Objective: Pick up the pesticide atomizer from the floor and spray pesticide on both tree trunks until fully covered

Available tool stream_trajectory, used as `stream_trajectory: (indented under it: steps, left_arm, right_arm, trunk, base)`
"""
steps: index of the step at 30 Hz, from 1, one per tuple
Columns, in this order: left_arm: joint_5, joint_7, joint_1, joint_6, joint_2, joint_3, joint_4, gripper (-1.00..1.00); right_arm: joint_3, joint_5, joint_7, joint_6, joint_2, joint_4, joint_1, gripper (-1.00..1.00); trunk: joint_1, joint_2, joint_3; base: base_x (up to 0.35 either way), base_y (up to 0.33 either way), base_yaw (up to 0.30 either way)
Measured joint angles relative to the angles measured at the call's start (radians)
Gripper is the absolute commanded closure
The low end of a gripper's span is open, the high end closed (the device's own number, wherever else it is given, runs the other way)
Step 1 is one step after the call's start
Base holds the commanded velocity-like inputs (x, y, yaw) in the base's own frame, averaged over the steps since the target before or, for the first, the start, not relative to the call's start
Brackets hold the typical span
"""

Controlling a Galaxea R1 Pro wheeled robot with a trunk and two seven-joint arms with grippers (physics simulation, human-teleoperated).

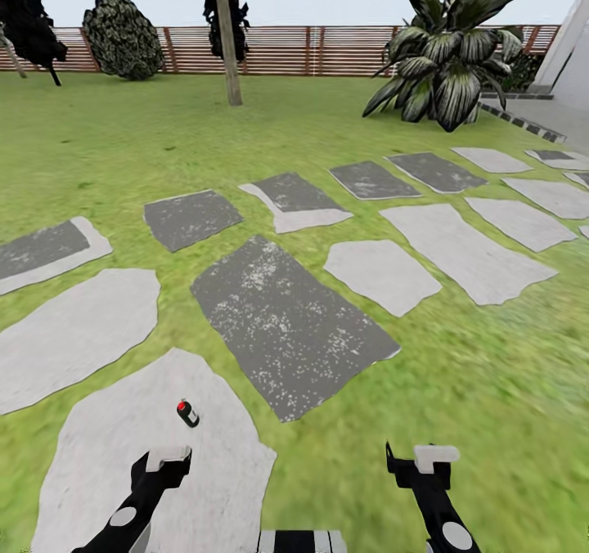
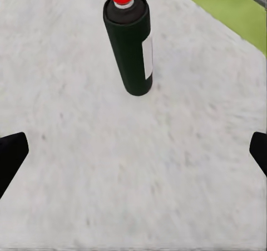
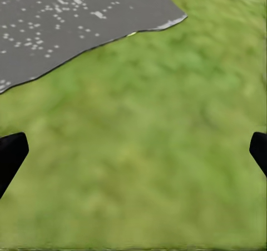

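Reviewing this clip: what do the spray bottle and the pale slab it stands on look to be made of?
The pesticide atomizer: smooth, dark, slightly glossy body, probably plastic or painted metal, with a red glossy cap and a white label. The pale slab: matte, grainy, light grey, irregular-edged, likely stone or concrete. Being a render, neither is certain.

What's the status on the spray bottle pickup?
Both grippers open, empty: left gripper over the pale paving stone, right gripper over grass. Spray bottle on that stone, just ahead of the left gripper, untouched. Nothing between them.
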Motion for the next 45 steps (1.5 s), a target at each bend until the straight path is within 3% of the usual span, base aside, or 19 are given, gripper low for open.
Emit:
stream_trajectory:
  steps: [18,28,45]
  left_arm:
    - [0.001,0.000,0.000,-0.003,0.001,0.002,0.000,-1.00]
    - [0.001,0.000,0.001,-0.007,0.001,0.003,-0.001,-1.00]
    - [0.002,0.000,0.001,-0.009,0.002,0.003,-0.002,-1.00]
  right_arm:
    - [0.000,0.000,-0.001,-0.001,0.000,0.001,0.000,-1.00]
    - [0.003,0.002,0.001,-0.003,0.001,0.000,0.000,-1.00]
    - [0.003,0.002,0.002,-0.002,0.003,-0.001,0.000,-1.00]
  trunk:
    - [0.008,-0.004,-0.098]
    - [0.008,-0.004,-0.099]
    - [0.007,-0.004,-0.099]
  base:
    - [0.000,0.000,0.000]
    - [0.015,0.000,0.000]
    - [0.309,0.000,0.000]
